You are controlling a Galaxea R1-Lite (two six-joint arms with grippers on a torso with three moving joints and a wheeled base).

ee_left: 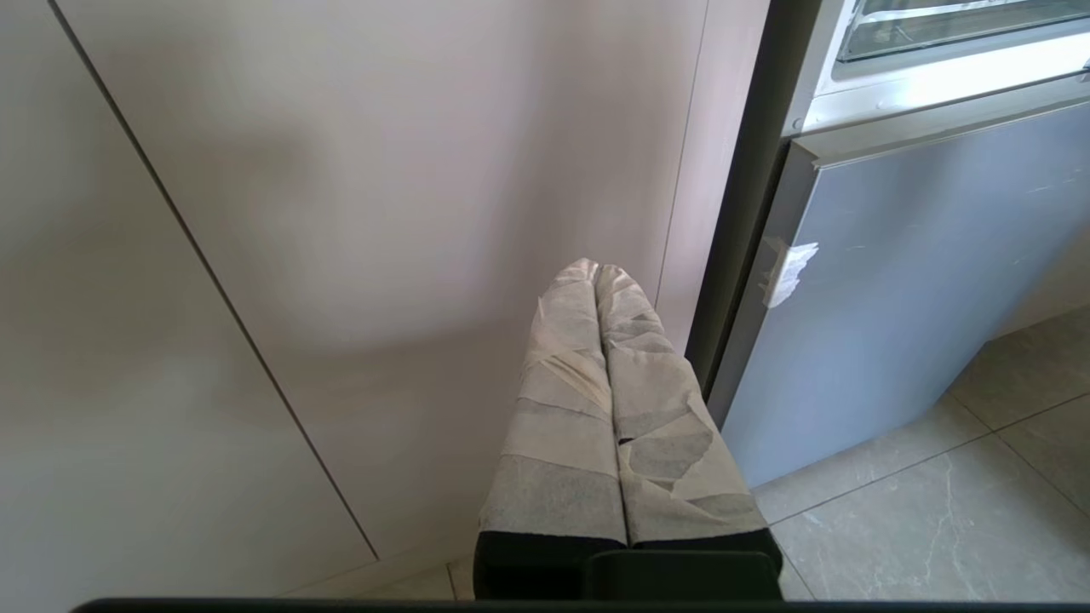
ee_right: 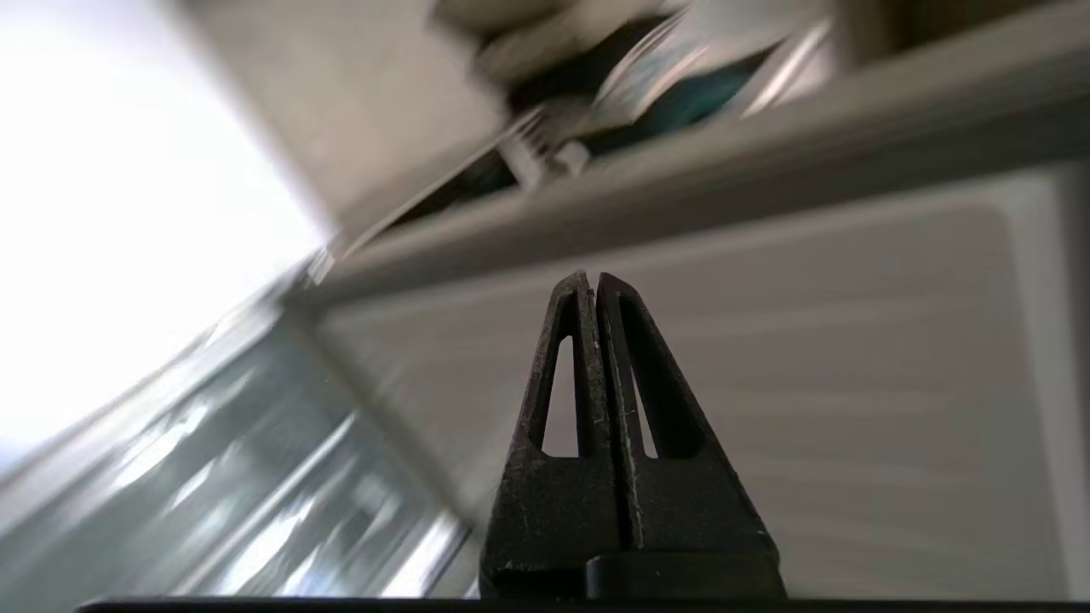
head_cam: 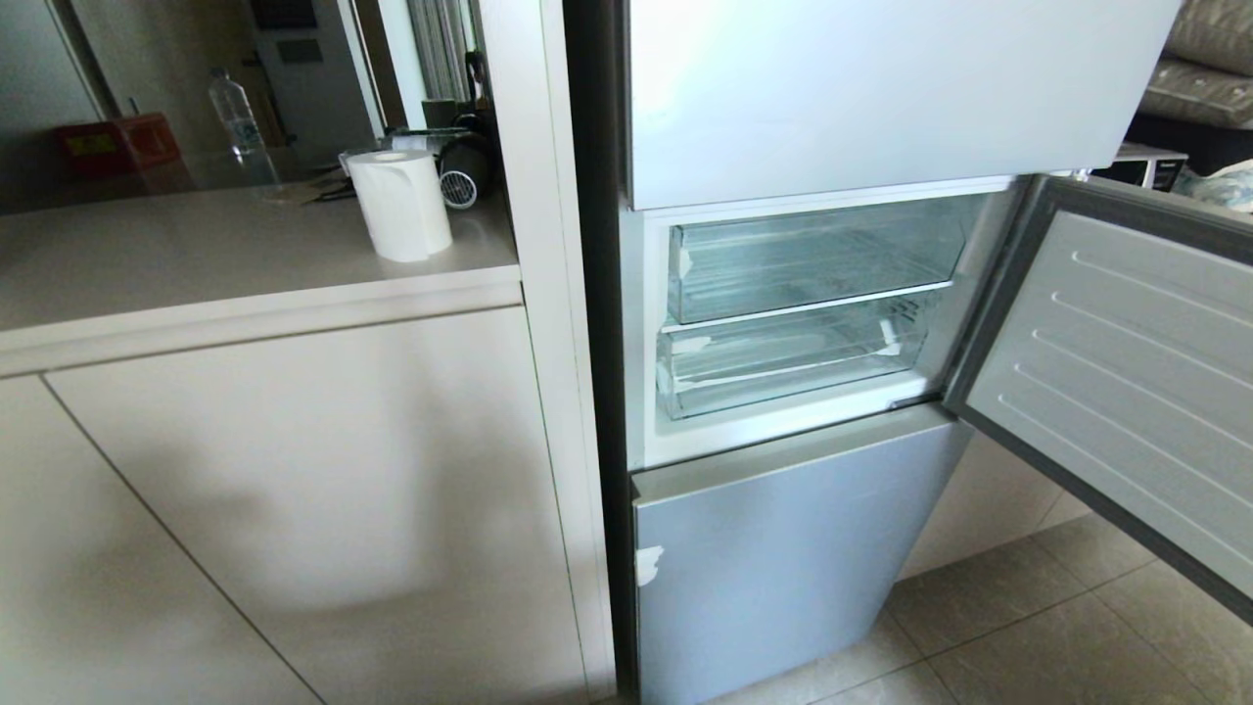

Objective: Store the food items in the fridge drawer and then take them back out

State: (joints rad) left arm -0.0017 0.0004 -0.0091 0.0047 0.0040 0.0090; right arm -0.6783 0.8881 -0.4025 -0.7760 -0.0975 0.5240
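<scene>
Two clear bins (head_cam: 793,352) stacked in the open middle compartment of the fridge (head_cam: 881,98), both pushed in and apparently empty; middle door (head_cam: 1116,382) swung wide. No food item visible in any view, so whereabouts unknown; storing judged not yet begun or already undone, undecidable from these views.

Head view: neither arm, paper towel roll (head_cam: 399,204) and a black appliance on the counter (head_cam: 196,255).

Left wrist view: left gripper (ee_left: 598,271), tape-wrapped fingers pressed together, low beside the lower door (ee_left: 920,281).

Right wrist view: right gripper (ee_right: 592,279), fingers together and holding nothing, facing the door's ribbed inner liner, blurred.
</scene>
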